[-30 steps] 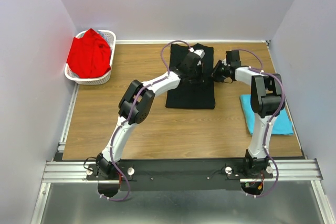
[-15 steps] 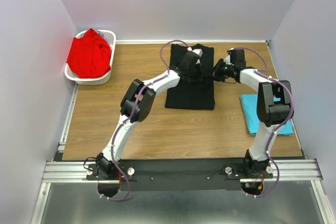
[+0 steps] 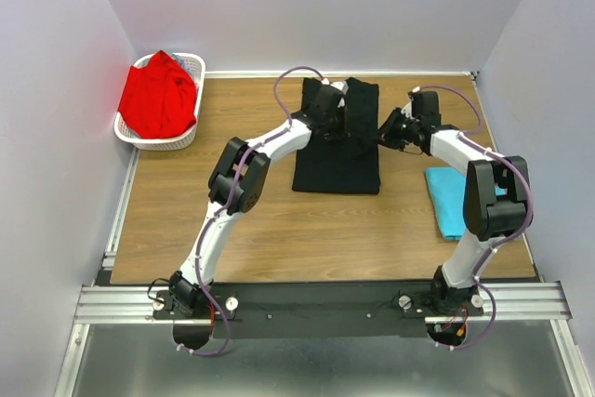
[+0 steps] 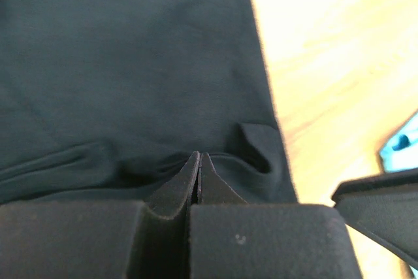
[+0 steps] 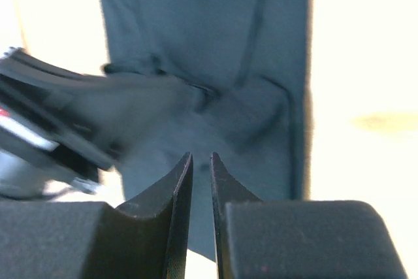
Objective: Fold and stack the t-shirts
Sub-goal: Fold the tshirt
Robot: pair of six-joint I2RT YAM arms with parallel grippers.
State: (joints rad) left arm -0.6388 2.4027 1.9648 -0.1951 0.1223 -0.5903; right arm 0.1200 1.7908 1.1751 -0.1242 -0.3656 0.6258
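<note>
On the wooden bench (image 3: 232, 220), far middle, folded black cloth t-shirt (image 3: 335, 166) under clenched, empty left end effector (image 4: 199, 156); right end effector (image 5: 200, 156) at its right edge, nearly clenched, grasp unclear.

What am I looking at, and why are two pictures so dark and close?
Two white robot arms stand at a wooden table. One picture is from a camera overhead; the two dark ones are from cameras on each wrist, looking past the fingers. A black t-shirt lies mid-table, a turquoise shirt at right, a red shirt in a white basket far left. The left end effector is shut, over the black cloth, holding nothing. The right end effector is nearly closed at the shirt's edge; whether it holds cloth is unclear.
</note>
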